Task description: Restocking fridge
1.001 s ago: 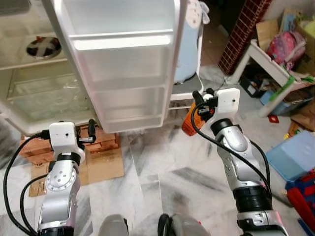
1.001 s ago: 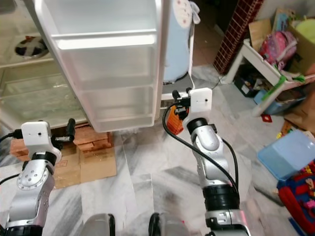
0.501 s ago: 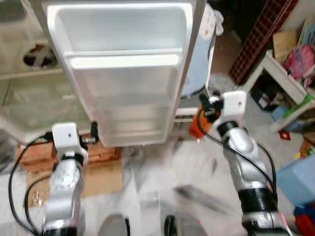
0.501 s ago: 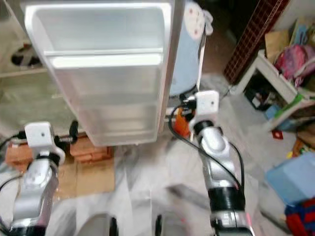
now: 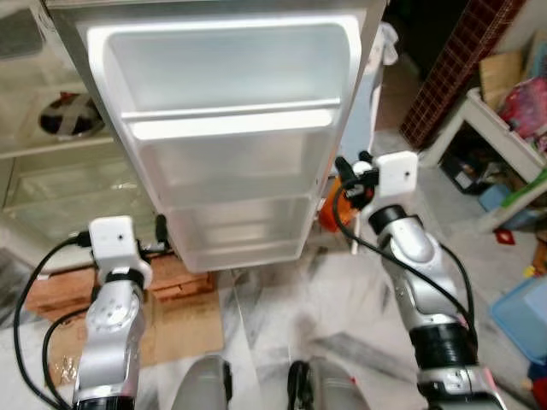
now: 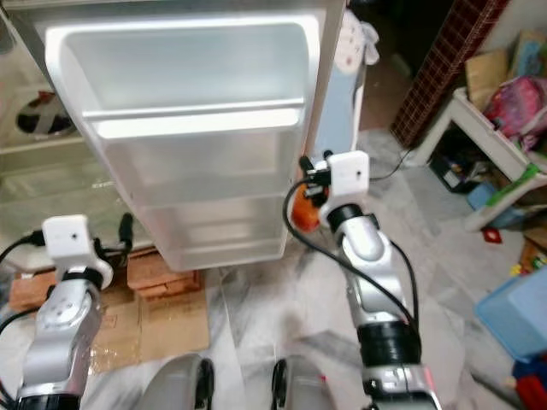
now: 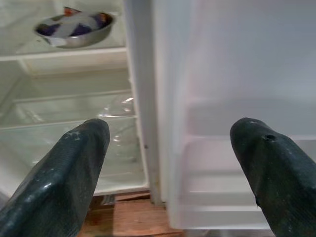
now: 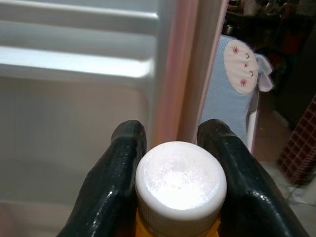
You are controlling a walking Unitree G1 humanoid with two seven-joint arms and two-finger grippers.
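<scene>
Left eye view. The fridge door (image 5: 231, 137) stands swung open toward the robot, its inner face showing 3 moulded door shelves, all bare; this is judged the likely place for the stock being carried. The right gripper (image 5: 349, 178) is raised just beside the door's outer edge, grasping 1 orange bottle (image 5: 332, 207), probably held upright so it can be set down on its base. The left gripper (image 5: 160, 232) hovers low near the door's bottom corner, carrying nothing. Beside the door the fridge interior (image 5: 51, 171) holds 1 metal bowl (image 5: 73, 90) on an upper shelf. 1 stack of bricks (image 5: 175, 272) lies on the floor under the fridge, apparently as a prop.

Right eye view. The same scene: 2 silver arms and 1 light-blue cloth-covered seat behind the door. A low white table (image 6: 496, 145) stands well apart at the right.

Left wrist view. The 2 black fingers (image 7: 64, 173) are spread wide, released, with the door's hinge edge between them and the bowl seen far beyond.

Right wrist view. The 2 fingers (image 8: 118, 177) are clenched on the bottle's neck, just below its 1 white cap (image 8: 180, 180). The cap points at the door's edge, so the bottle is judged not yet lined up with a shelf.
</scene>
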